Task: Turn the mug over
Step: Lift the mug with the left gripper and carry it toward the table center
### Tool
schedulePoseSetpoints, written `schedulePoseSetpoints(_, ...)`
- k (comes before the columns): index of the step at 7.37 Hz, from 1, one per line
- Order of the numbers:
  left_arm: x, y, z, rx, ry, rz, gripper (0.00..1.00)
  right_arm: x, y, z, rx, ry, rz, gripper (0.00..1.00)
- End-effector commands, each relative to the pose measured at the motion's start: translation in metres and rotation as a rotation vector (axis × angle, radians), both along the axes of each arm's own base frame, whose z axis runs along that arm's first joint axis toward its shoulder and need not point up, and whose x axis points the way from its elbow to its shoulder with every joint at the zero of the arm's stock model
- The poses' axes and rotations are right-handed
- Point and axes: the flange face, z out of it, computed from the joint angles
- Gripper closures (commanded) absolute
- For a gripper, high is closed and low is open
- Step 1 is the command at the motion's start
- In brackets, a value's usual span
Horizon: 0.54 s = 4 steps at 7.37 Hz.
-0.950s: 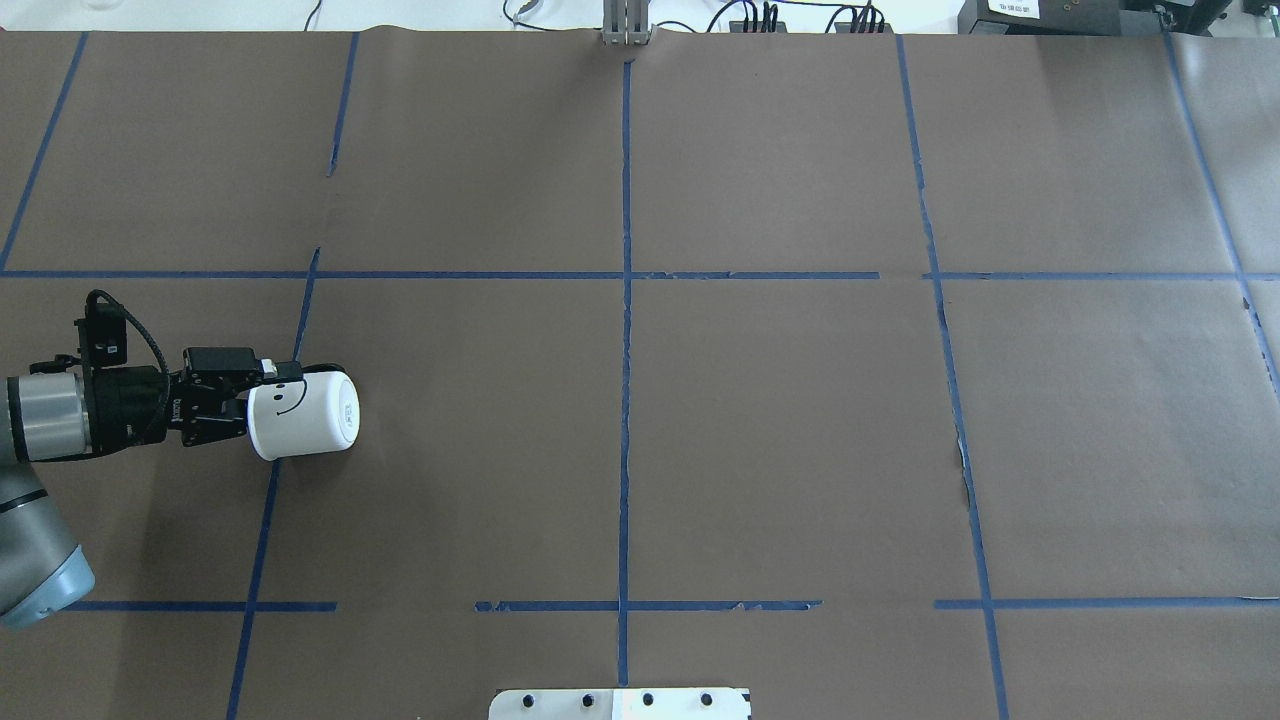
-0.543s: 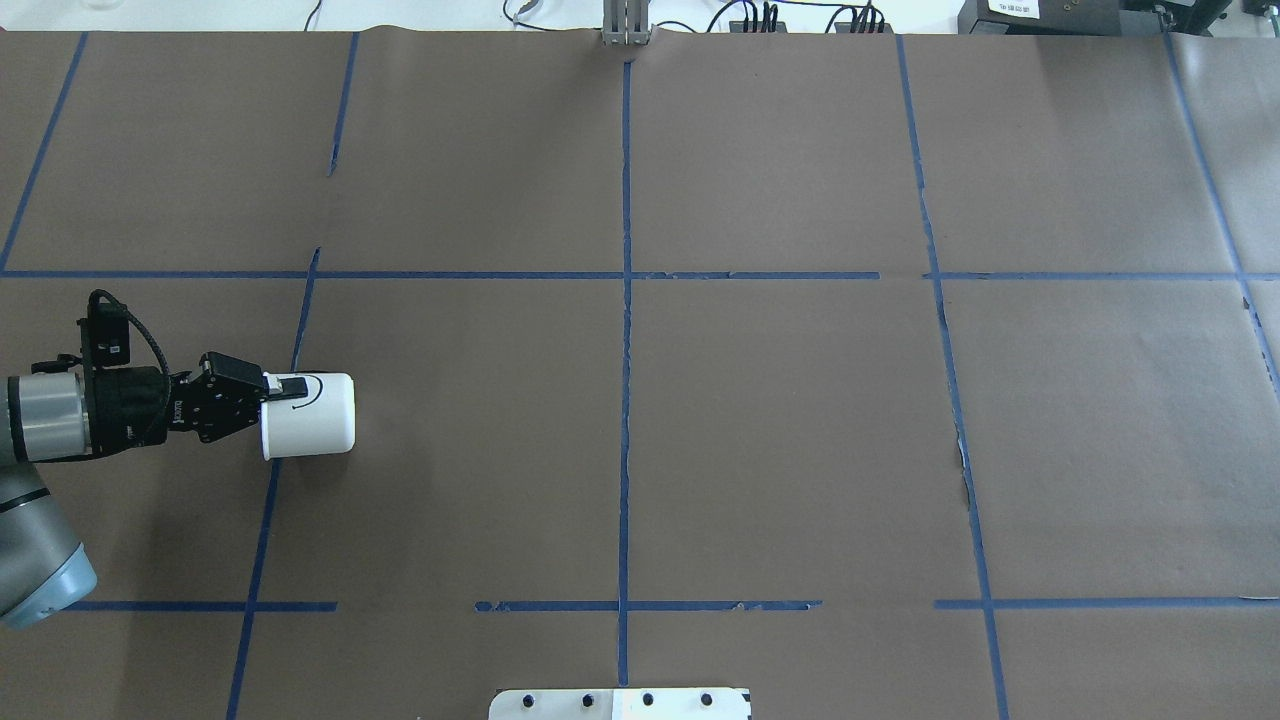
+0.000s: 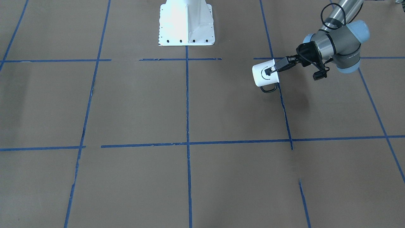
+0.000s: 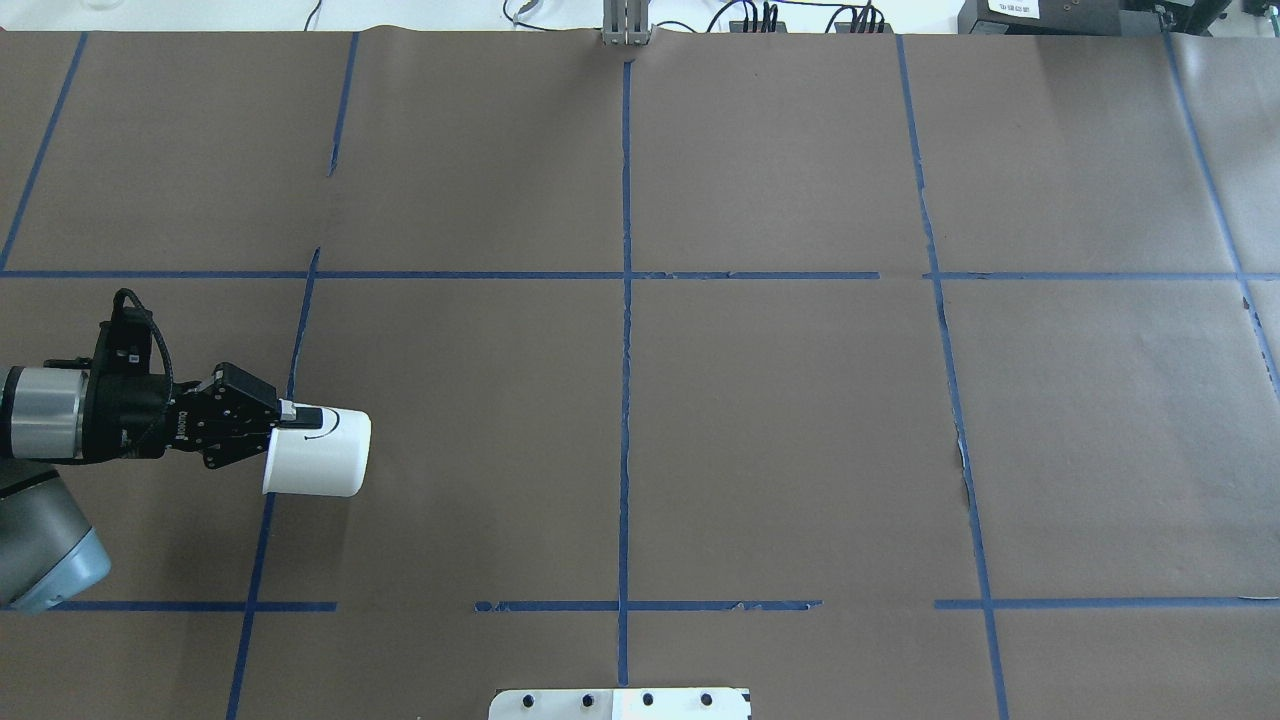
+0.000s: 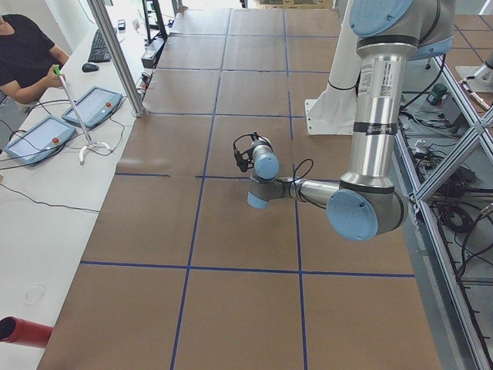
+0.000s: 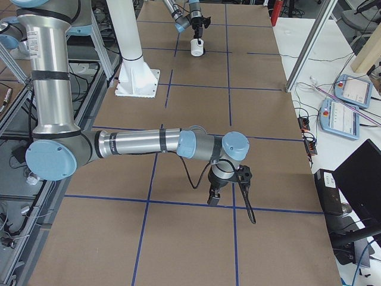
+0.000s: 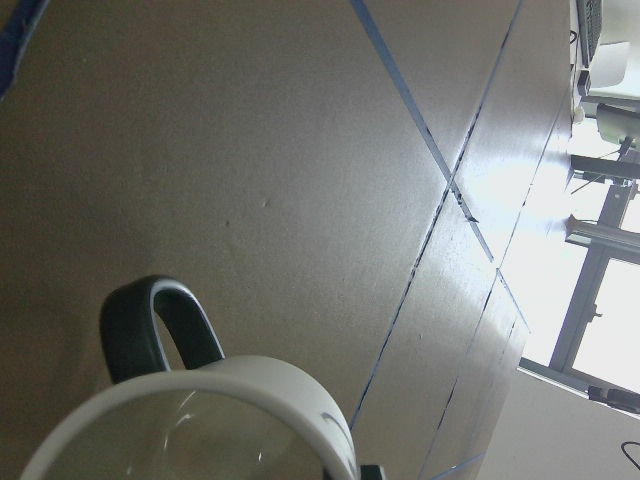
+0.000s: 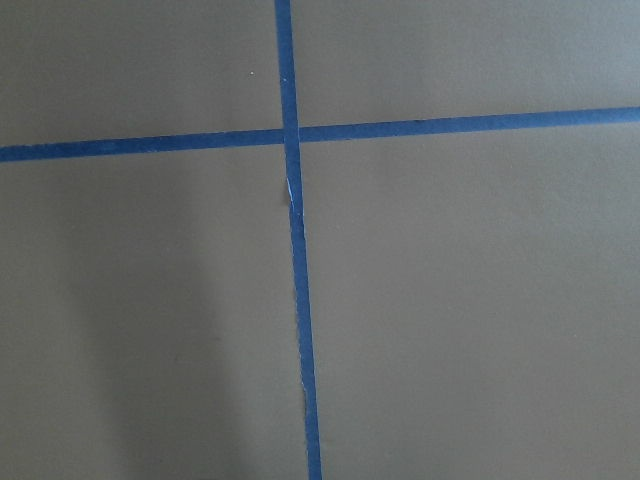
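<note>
The white mug [image 4: 320, 458] with a black smiley line lies on its side in my left gripper [image 4: 296, 414], mouth towards the gripper and base pointing away. The gripper is shut on the mug's rim, with one finger on the outer wall. In the front-facing view the mug [image 3: 264, 76] hangs at the left gripper [image 3: 272, 69] with its black handle [image 3: 269, 89] on the underside. The left wrist view shows the mug's rim [image 7: 290, 390] and handle [image 7: 150, 320]. My right gripper [image 6: 213, 199] hovers low over the paper near a tape cross; I cannot tell if it is open.
Brown paper with blue tape lines [image 4: 625, 300] covers the table. The robot's white base plate [image 3: 186, 22] stands at the table's robot side. An operator's desk with tablets [image 5: 92, 108] runs along the far side.
The left gripper has carried the mug towards the robot's side of the table and rolled it, but the smiley line still shows in the overhead view.
</note>
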Motion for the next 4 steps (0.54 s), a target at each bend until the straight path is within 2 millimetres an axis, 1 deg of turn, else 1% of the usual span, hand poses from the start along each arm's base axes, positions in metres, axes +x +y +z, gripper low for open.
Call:
schedulePoseSetpoints(1, 0.012, -0.03, -0.06, -0.038, -0.058, -0.007, 1.0, 0.0, 0.0, 0.0, -0.001, 0.0, 0.0, 0.0)
schedulePoseSetpoints(2, 0.035, -0.054, -0.1, -0.072, -0.114, -0.017, 1.0, 0.0, 0.0, 0.0, -0.001, 0.0, 0.0, 0.0)
schedulePoseSetpoints(3, 0.055, -0.076, -0.136, -0.031, -0.179, -0.041, 1.0, 0.0, 0.0, 0.0, 0.001, 0.0, 0.0, 0.0)
schedulePoseSetpoints(4, 0.067, -0.087, -0.169, 0.027, -0.238, -0.056, 1.0, 0.0, 0.0, 0.0, 0.001, 0.0, 0.0, 0.0)
